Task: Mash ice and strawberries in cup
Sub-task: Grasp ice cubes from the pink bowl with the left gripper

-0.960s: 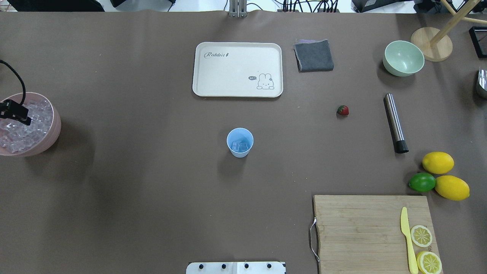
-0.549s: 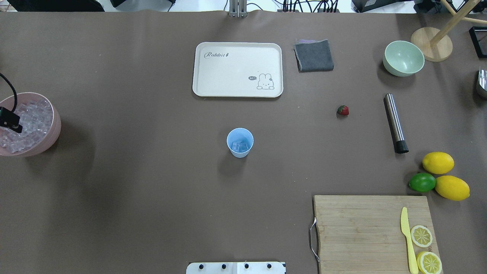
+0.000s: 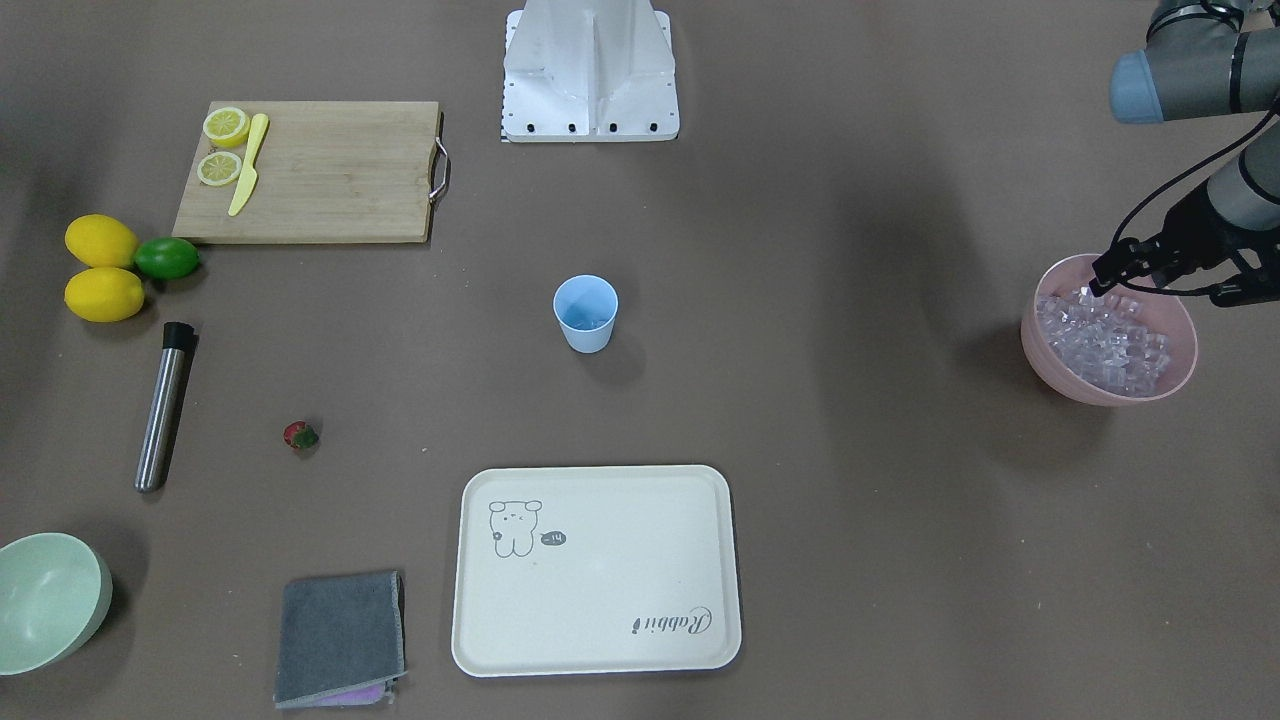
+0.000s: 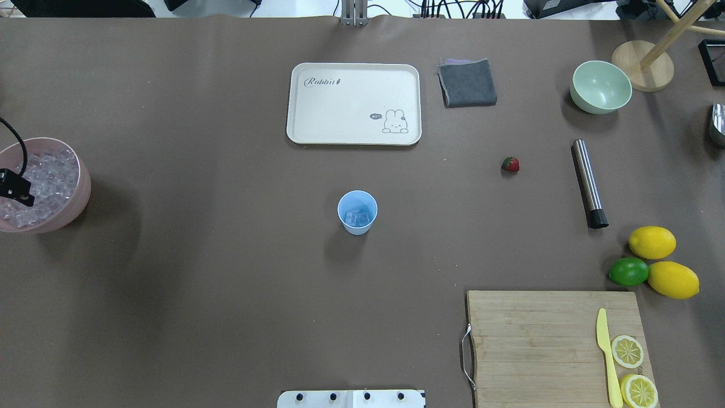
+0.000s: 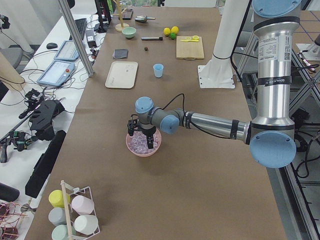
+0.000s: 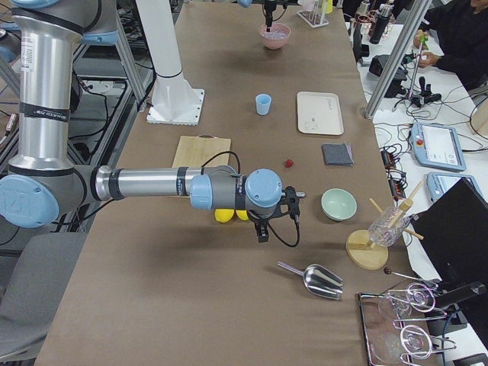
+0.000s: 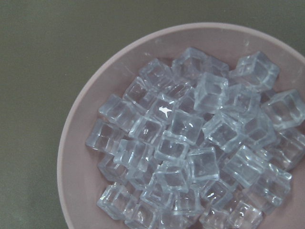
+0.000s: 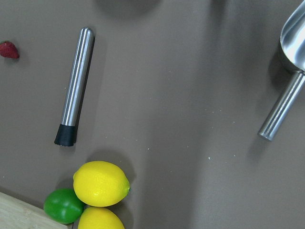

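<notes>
The light blue cup (image 4: pixel 357 212) stands mid-table with a couple of ice cubes (image 4: pixel 358 217) in its bottom. Most of the ice (image 7: pixel 190 143) fills the pink bowl (image 4: pixel 79 190) at the table's left end. My left gripper (image 5: pixel 140 136) hangs just above that ice, jaws apart and empty; one finger (image 4: pixel 17 191) shows at the overhead view's edge. The strawberry (image 4: pixel 510 164) lies alone on the table, right of the cup. My right gripper (image 6: pixel 263 229) hovers over the table's right end near the lemons; it is open.
A steel muddler (image 4: pixel 588 182) lies right of the strawberry. Two lemons and a lime (image 4: pixel 628 271) sit beside a cutting board (image 4: pixel 538 340) with a knife and lemon slices. A cream tray (image 4: pixel 354 103), grey cloth (image 4: pixel 467 83), green bowl (image 4: pixel 600 86) and metal scoop (image 8: pixel 286 95) stand around.
My left gripper has shifted further towards the table's left end over the pink bowl and come lower over the ice. My right gripper has shifted a little sideways; nothing else has moved.
</notes>
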`<state>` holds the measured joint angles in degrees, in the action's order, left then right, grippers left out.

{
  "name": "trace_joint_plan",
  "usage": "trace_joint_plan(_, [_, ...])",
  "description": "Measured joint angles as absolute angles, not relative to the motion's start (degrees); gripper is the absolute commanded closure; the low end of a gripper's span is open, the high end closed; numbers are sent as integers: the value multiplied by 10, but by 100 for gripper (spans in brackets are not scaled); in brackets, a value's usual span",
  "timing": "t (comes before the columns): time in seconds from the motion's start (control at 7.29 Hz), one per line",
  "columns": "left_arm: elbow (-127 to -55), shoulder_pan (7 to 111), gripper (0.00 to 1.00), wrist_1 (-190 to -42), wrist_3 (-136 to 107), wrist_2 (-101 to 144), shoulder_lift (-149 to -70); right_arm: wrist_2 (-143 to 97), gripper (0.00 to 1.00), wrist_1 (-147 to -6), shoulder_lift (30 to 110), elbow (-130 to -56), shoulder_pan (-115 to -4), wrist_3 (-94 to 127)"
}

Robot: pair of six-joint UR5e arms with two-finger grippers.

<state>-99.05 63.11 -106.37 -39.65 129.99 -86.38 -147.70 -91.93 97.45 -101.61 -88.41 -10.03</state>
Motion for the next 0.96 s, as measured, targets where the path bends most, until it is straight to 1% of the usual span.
trace_joint_plan(0.14, [-983,621,22,-1080,-407,1300,-862,-1478,0,-919,973,-1017,-878,-100])
trace_joint_plan(0.27, [-975,615,30,-1097,-413,1300,-860,-1479,0,-919,972,-1017,-876,-99])
trace_joint_plan(0.41, [-968,611,50,-1109,-416,1300,-858,-1479,0,-919,972,-1018,-875,-99])
trace_joint_plan(0.55, [-964,609,86,-1115,-417,1300,-857,-1479,0,-919,972,-1019,-875,-99])
trace_joint_plan(0.69, [-963,608,100,-1117,-418,1300,-857,-1479,0,-919,972,-1020,-875,-100])
trace_joint_plan(0.96, [-965,608,100,-1118,-419,1300,-859,-1479,0,-919,973,-1021,-875,-100])
